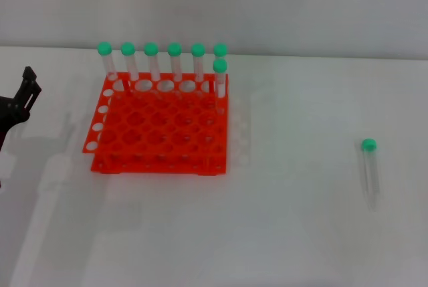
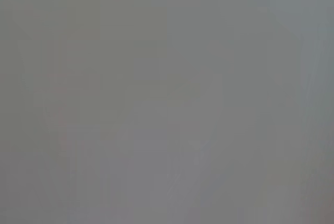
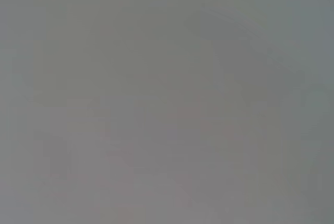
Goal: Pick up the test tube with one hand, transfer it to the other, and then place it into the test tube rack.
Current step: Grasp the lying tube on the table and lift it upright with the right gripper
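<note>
Head view. White desk (image 1: pixel 287 233) fills the frame.
- Item 1: test tube (image 1: pixel 370 170), slim, clear, green cap, lying flat at the right of the frame, cap toward the top, well apart from everything else. Untouched.
- Item 2: test tube rack (image 1: pixel 160 133), orange-red, two tiers, grid of round holes, left of centre. Most holes are vacant.
- Item 3: capped tubes (image 1: pixel 162 63), seven, standing upright: six along the rack's far row, one just in front at the right-hand end.
- Item 4: left pincer (image 1: pixel 25 96), black, at the far left edge, clear of the rack, holding nothing; how far its fingers are spread cannot be told.
- Right pincer: not in frame.

Left wrist view. Plain grey field; nothing to list.

Right wrist view. Plain grey field; nothing to list.

Handling note, test tube: likely light, stiff and smooth-walled, so apt to roll or slip on the desk. Best taken across the barrel near the middle, leaving the capped end free for the second pincer at handover. Pickup not yet begun.
</note>
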`<action>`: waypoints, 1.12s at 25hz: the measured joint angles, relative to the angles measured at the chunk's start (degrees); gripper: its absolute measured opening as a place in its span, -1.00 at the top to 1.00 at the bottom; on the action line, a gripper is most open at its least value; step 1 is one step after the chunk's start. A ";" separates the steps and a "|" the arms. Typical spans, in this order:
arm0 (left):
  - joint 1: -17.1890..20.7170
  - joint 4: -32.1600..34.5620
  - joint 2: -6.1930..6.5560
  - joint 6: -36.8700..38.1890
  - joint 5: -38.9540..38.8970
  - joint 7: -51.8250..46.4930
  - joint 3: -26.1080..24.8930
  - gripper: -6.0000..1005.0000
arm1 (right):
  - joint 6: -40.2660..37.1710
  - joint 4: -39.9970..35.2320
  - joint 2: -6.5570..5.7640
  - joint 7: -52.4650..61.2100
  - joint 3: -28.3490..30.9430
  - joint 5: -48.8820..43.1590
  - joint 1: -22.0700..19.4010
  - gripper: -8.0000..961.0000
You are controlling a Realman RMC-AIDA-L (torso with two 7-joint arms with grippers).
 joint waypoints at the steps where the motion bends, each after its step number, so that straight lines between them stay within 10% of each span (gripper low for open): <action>1: -0.14 -0.03 0.00 -0.03 0.00 0.00 0.00 -0.72 | 0.03 0.00 0.00 0.01 0.00 0.00 0.00 -0.79; 28: 0.63 -0.79 -0.09 -0.64 2.82 0.00 0.00 -0.72 | -0.03 -0.03 0.09 -0.04 -0.50 0.00 0.70 -0.78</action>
